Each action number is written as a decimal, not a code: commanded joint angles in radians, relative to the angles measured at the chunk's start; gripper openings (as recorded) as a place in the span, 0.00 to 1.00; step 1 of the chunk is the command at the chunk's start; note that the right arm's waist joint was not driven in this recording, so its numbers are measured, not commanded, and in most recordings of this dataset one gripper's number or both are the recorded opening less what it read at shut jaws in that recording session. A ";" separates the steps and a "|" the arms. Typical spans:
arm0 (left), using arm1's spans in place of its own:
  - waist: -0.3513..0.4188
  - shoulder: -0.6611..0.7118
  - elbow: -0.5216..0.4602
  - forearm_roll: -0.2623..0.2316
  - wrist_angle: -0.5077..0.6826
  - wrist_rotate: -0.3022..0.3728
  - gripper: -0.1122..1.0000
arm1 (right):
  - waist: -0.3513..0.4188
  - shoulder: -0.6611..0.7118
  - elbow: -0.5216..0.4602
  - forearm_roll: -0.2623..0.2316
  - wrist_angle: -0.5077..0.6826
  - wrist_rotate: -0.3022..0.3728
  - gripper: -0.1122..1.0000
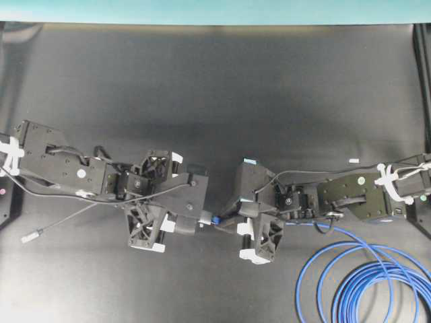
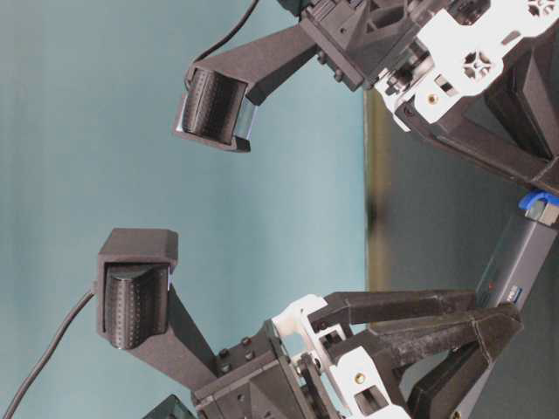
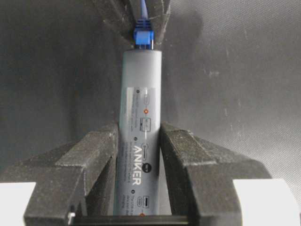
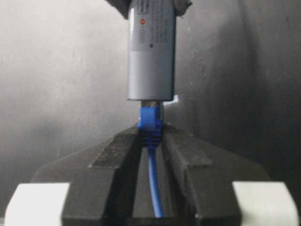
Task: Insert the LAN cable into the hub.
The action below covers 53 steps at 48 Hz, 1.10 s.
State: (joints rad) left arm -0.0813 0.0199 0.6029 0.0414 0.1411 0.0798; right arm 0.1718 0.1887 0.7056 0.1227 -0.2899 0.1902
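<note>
The hub (image 3: 141,117), a slim grey bar with white print, stands upright between the black fingers of my left gripper (image 3: 139,141), which is shut on its lower half. At its far end sits the LAN cable's blue plug (image 3: 142,35). In the right wrist view my right gripper (image 4: 150,134) is shut on the blue boot (image 4: 150,120), and the clear tip of the plug is inside the end of the hub (image 4: 151,56). Seen from overhead, the two grippers meet at mid-table, hub (image 1: 204,217) against plug (image 1: 217,220). The blue cable runs back between the right fingers.
The rest of the LAN cable lies in loops (image 1: 363,282) at the bottom right of the black mat. The hub's thin grey tail ends in a silver plug (image 1: 32,237) at the left. A small white scrap (image 1: 353,161) lies at the right.
</note>
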 commanded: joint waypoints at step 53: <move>-0.011 -0.028 0.075 0.005 -0.006 -0.140 0.85 | 0.000 -0.146 0.152 -0.005 0.049 0.000 0.85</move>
State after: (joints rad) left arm -0.0966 0.0107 0.6750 0.0430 0.1365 -0.0583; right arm 0.1718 0.0813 0.8422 0.1197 -0.2316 0.1871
